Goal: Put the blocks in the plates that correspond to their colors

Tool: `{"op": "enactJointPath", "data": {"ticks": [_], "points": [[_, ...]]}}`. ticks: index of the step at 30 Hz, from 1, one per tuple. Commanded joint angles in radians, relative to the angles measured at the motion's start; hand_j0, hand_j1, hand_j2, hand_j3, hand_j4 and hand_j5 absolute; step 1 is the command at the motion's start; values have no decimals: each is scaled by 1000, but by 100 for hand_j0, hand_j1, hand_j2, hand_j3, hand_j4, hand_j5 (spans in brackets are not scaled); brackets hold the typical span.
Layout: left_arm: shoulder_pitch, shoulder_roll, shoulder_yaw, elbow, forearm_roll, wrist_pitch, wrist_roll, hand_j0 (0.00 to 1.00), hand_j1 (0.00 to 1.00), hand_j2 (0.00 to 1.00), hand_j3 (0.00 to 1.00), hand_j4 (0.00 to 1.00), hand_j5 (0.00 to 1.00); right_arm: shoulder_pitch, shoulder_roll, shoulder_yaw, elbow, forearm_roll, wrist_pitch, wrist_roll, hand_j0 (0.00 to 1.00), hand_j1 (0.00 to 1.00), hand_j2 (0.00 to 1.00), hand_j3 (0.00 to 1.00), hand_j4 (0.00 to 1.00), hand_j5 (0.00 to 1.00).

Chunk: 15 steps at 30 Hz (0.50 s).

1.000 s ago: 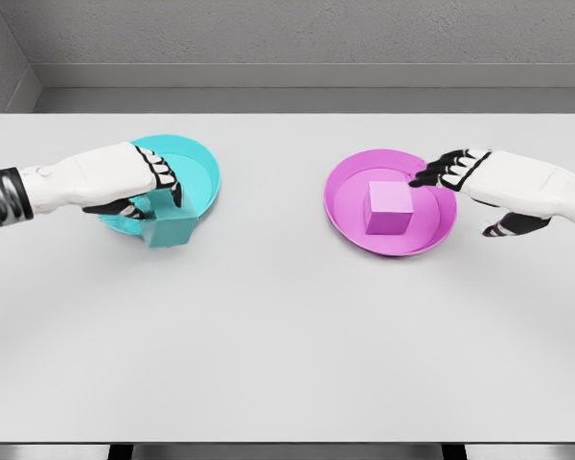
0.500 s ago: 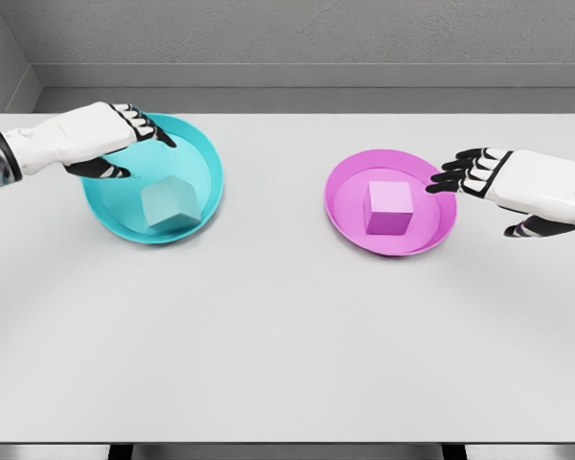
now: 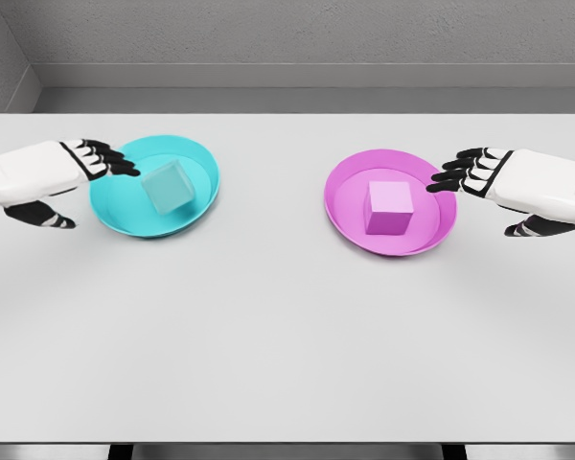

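- Left robot hand (image 3: 48,177) hovers at the left rim of the cyan plate (image 3: 196,201); fingers relaxed and spread, grasping nothing
- Cyan block (image 3: 167,186) sits tilted inside the cyan plate, apart from the fingertips
- Right robot hand (image 3: 513,184) hovers just beside the right rim of the magenta plate (image 3: 350,216); fingers extended, empty
- Magenta block (image 3: 390,207) rests flat in the middle of the magenta plate
- Both plates lie well apart on the table (image 3: 287,335)

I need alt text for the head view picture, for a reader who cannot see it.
On a white table, a cyan block lies in a cyan plate and a pink block in a pink plate. The left hand and right hand hover open beside them.
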Motion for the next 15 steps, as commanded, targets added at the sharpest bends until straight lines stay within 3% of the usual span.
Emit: {"op": "enactJointPath", "data": {"ticks": [1,4,15], "points": [[3,43,10,-26,19,2,0,100,100,100,100,100,100,0,-1,0,0,-6,2,-1,100,100,100,100,100,100],[61,51,50,-27,19,2,0,100,100,100,100,100,100,0,-1,0,0,-6,2,-1,100,100,100,100,100,100],[64,51,50,-41,19,2,-5,100,100,100,100,100,100,0,1,0,0,-6,2,-1,100,100,100,100,100,100]]}}
